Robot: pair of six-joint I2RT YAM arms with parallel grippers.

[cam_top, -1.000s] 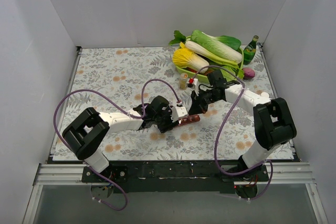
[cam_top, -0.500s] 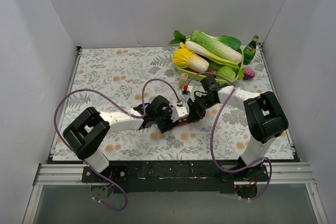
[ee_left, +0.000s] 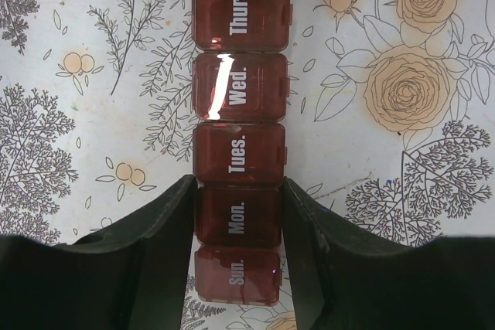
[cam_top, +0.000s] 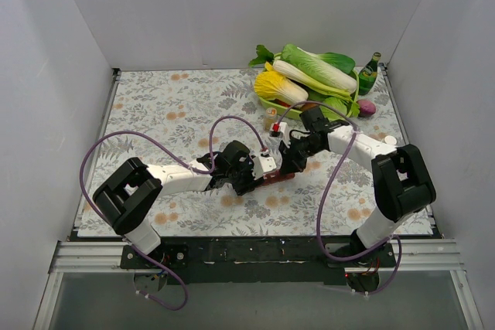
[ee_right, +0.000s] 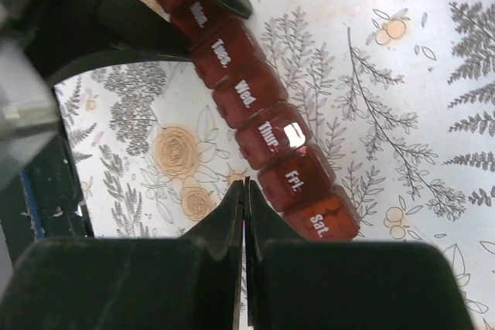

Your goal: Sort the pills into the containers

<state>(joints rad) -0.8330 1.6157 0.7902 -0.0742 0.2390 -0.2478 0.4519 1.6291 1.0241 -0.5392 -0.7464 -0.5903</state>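
The containers (ee_left: 240, 152) lay near the middle of the counter (cam_top: 155, 106), long axis toward its right edge, the left pincer (ee_left: 238, 191) clamped across the Mon end and the right pincer (ee_right: 246, 191), tips together, just beside the Fri lid.

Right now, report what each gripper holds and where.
Left gripper clamps the pill organizer across its Mon. compartment, near the Sun. end. Right gripper is shut, holding nothing.

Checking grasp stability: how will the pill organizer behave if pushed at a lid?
Probably stiff: the pill organizer lies as one straight moulded row. Likely light and apt to slide on the floral cloth, though the left gripper flanking the Mon. compartment should steady it. Its glossy lids, showing glare, may be slippery for the shut right gripper.
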